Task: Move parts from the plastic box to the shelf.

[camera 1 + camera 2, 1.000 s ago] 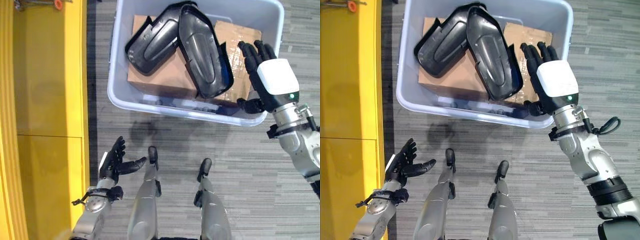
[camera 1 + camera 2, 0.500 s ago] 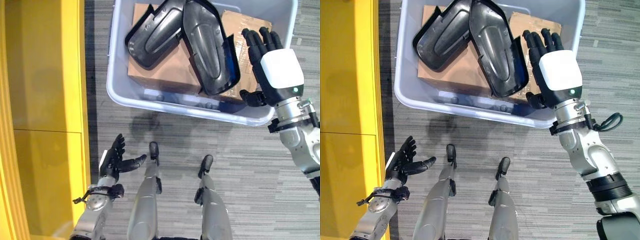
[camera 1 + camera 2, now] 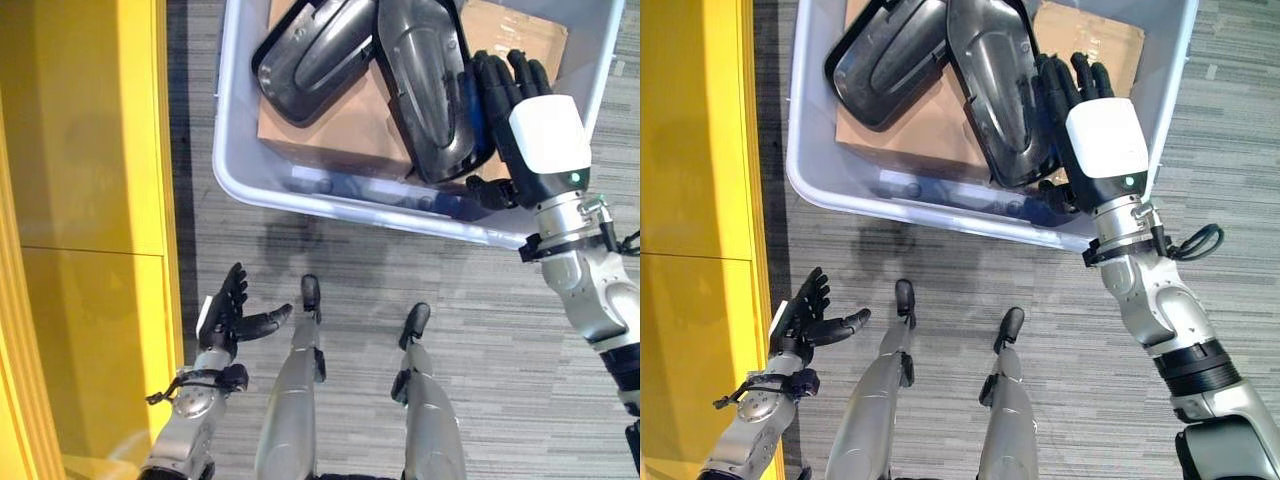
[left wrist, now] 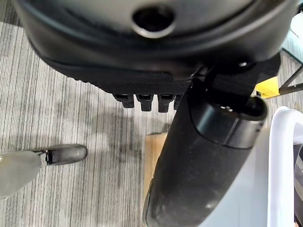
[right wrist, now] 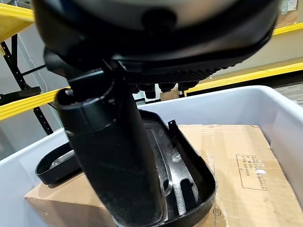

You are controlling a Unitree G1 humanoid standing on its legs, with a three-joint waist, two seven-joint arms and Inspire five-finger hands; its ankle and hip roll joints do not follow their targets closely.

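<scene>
A pale plastic box [image 3: 330,195] stands on the floor ahead. Two black moulded parts lie in it on cardboard [image 3: 330,130]: one at the left [image 3: 315,50], a longer one at the right [image 3: 425,80]. My right hand [image 3: 545,140], with its white back cover, is open inside the box, its straight fingers over the right edge of the longer part [image 5: 182,175]. I cannot tell whether they touch it. The thumb [image 5: 113,161] stands apart from the fingers and nothing is held. My left hand [image 3: 225,315] hangs open low at the left, above the floor.
The yellow shelf [image 3: 90,200] runs along the whole left side, close to my left hand. Grey striped carpet [image 3: 480,300] lies between me and the box. The box's near wall [image 5: 246,101] rises beside my right hand.
My right hand has moved left, from the box's right rim to over the longer black part. The view has shifted a little back. The left hand has kept its place.
</scene>
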